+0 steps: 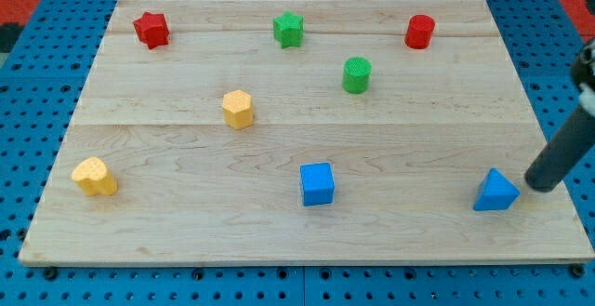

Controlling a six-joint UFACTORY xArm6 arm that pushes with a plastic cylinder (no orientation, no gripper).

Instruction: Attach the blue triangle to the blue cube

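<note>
At the view's left, a yellow heart-like block [95,177] lies near the wooden board's [186,232] lower edge, a red star block [151,30] at the top. Further right sit a yellow hexagonal block [238,109], a green star block [289,30], the blue cube [317,184], a green cylinder [356,74] and a red cylinder [420,32]. The blue triangle [495,192] lies low on the right, well apart from the cube. My tip [542,187] rests just right of it; the bare rod has no jaws.
</note>
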